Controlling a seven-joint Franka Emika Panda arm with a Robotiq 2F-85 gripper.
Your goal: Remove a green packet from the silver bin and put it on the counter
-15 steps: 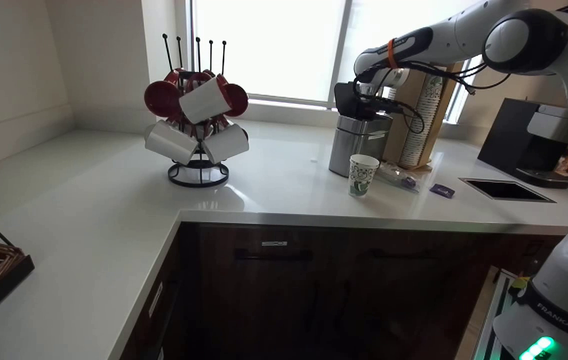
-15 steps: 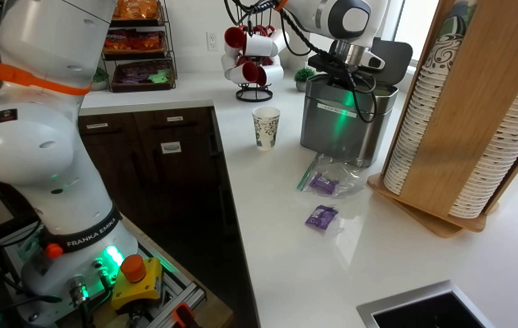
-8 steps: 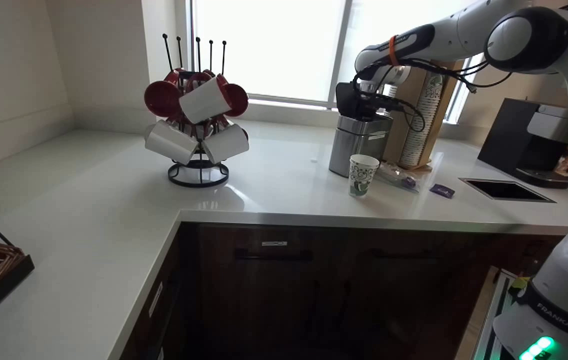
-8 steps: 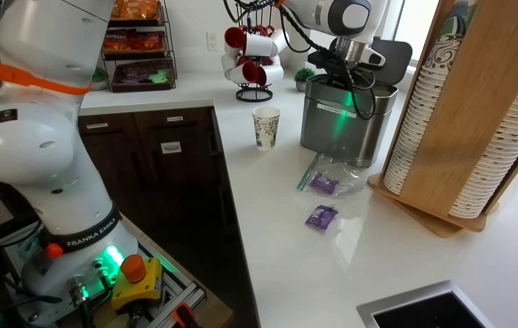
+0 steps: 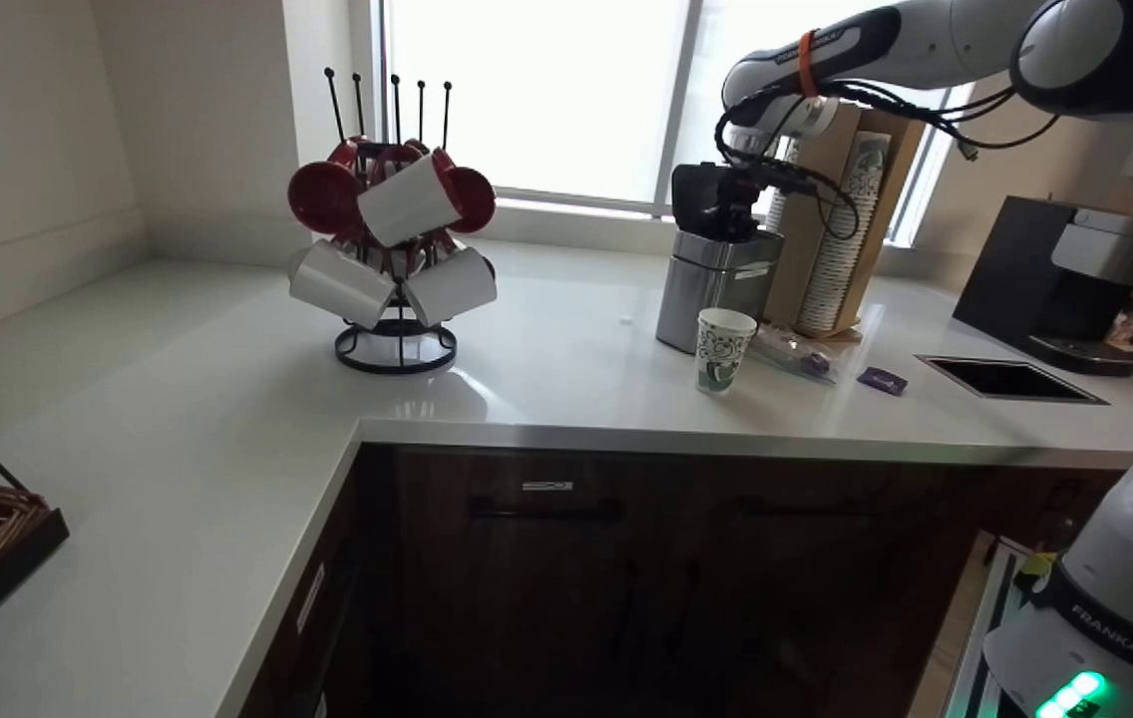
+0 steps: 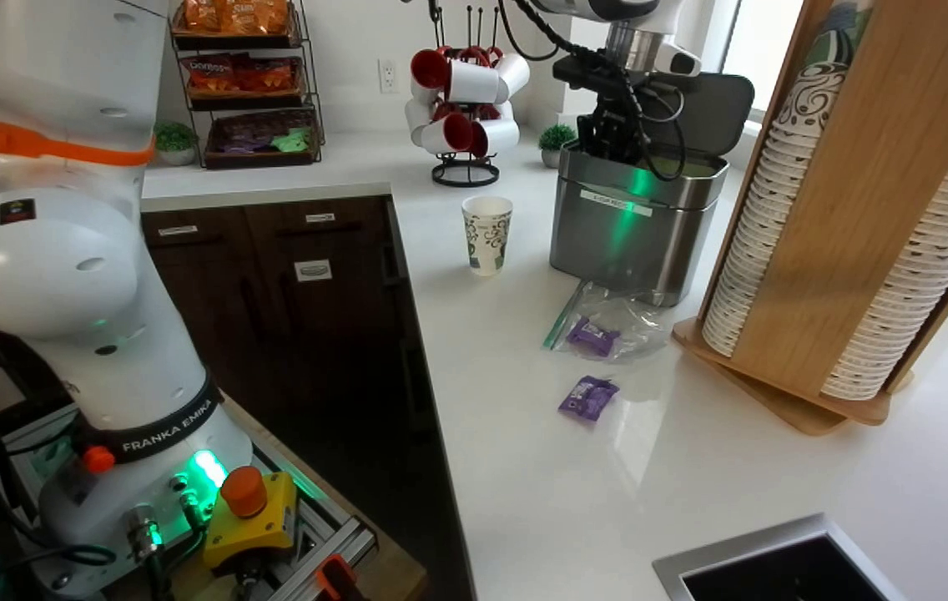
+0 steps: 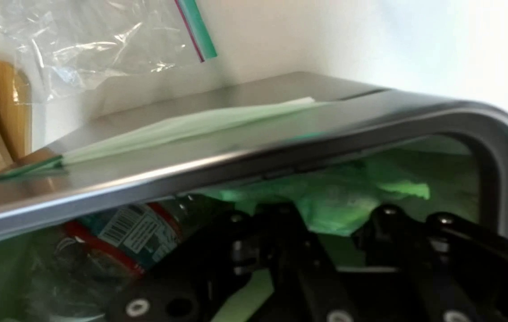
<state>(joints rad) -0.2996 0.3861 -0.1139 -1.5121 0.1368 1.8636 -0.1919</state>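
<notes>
The silver bin (image 5: 706, 299) stands on the pale counter (image 5: 547, 389) with its lid raised. It also shows in an exterior view (image 6: 628, 238), with a green glow on its front. My gripper (image 7: 331, 214) points down inside the bin, its fingers partly closed below the rim (image 7: 245, 163). A crinkled green packet (image 7: 339, 201) sits between the fingertips, touching both, and appears pinched. Its upper part runs under the bin's rim. In both exterior views the packet is hidden inside the bin. The gripper's upper part shows above the rim (image 6: 607, 138).
A clear bottle (image 7: 133, 237) lies in the bin. A white paper cup (image 6: 487, 238), a zip bag (image 6: 632, 321) and a purple packet (image 6: 589, 398) lie or stand close by on the counter. A wooden cup holder (image 6: 849, 217) and a mug rack (image 5: 397, 329) flank the bin.
The arm has risen, and the gripper has come partway up out of the bin. The bin, cup and purple packets have not moved.
</notes>
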